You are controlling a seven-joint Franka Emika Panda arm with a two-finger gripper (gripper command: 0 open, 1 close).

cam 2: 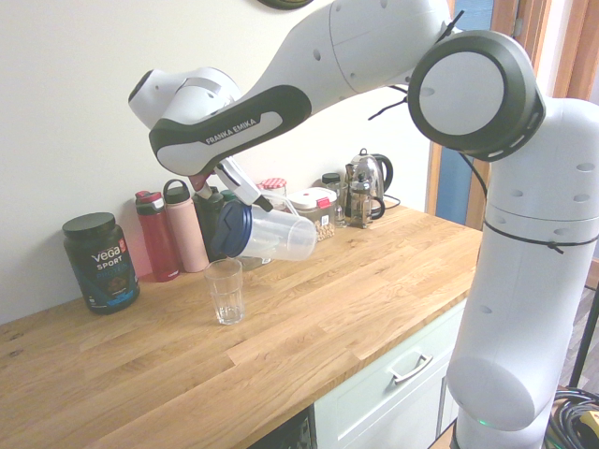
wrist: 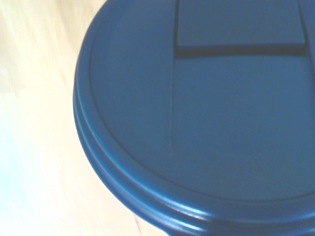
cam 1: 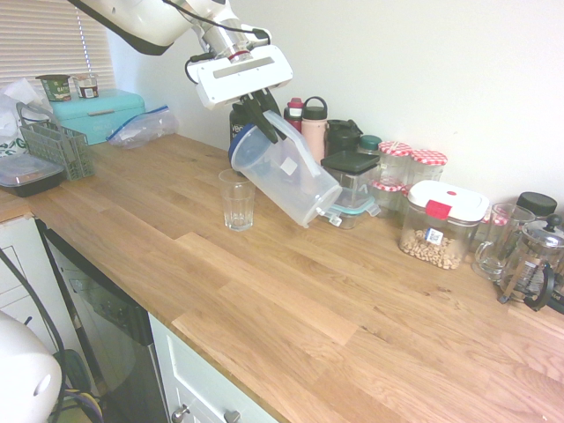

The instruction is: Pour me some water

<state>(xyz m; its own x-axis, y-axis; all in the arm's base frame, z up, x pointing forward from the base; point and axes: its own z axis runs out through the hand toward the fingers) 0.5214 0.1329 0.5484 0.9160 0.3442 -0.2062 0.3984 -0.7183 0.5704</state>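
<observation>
Jaws clenched on its handle, the white arm tips a clear plastic pitcher [cam 1: 291, 176] with a blue lid [wrist: 206, 118] over a clear ribbed drinking glass [cam 1: 237, 199] on the wooden worktop [cam 1: 291, 300], lid end higher than the base, not yet tipped far enough to pour.

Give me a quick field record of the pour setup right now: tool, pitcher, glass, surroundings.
tool: shut on pitcher, gripping near its blue lid
pitcher: clear plastic, tipped steeply, lid end higher than the base, above the glass; no water visible inside
blue lid: on the pitcher, fills the wrist view
glass: upright on the wooden counter, looks empty
behind: bottles and jars along the wall
</observation>
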